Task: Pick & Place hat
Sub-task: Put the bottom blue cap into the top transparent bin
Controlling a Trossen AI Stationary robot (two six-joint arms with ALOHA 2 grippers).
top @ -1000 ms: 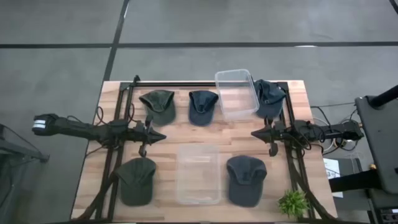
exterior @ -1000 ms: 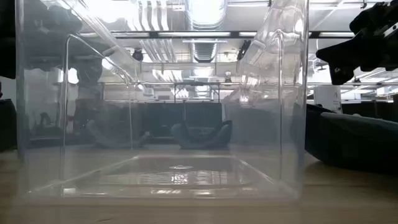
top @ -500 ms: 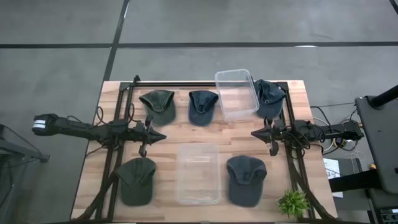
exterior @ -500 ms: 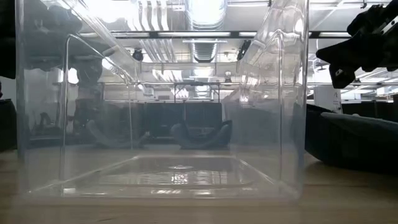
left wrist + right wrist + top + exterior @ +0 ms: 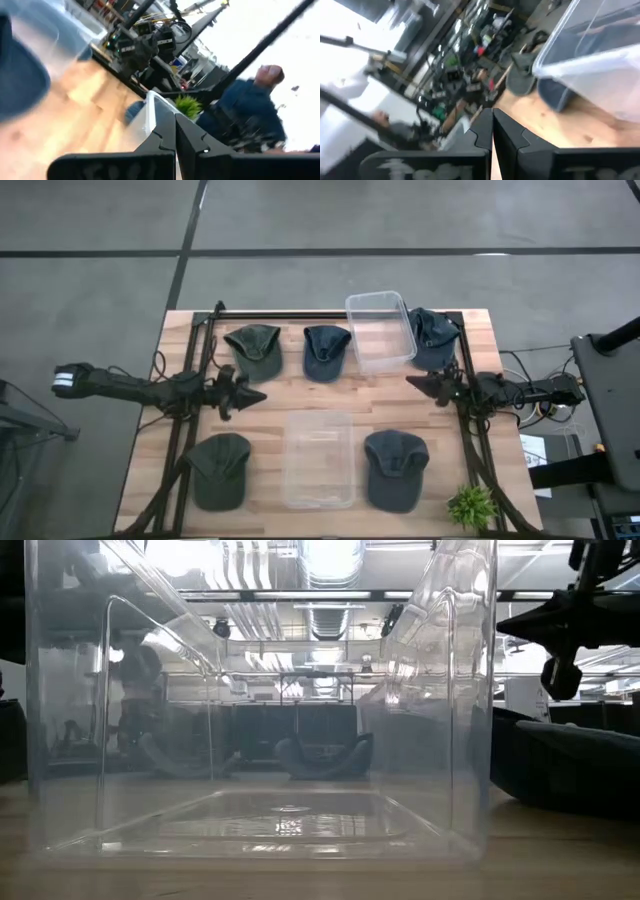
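Both arms have rolled at the wrist since the earlier frames, and the right pincer [image 5: 413, 381] still points about level, in toward the middle of the desk. On the pale wooden slatted desk [image 5: 270, 395], going left to right: the left pincer [image 5: 258, 393] hovers over bare wood with its two dark fingers [image 5: 170, 134] pressed together, holding nothing. Just beyond it lies a dark green cap [image 5: 254, 348] on the far row, and a second dark green cap [image 5: 220, 470] sits near the front edge. Next comes a navy cap [image 5: 326, 350], then a clear plastic bin [image 5: 319, 459] at front centre and another clear plastic bin [image 5: 380, 330] at the back. A slate-blue cap [image 5: 394, 468] lies front right, beside a small green plant [image 5: 470, 505]. One more dark cap [image 5: 433, 336] rests behind the right pincer, whose fingers [image 5: 492, 131] are also closed and empty.
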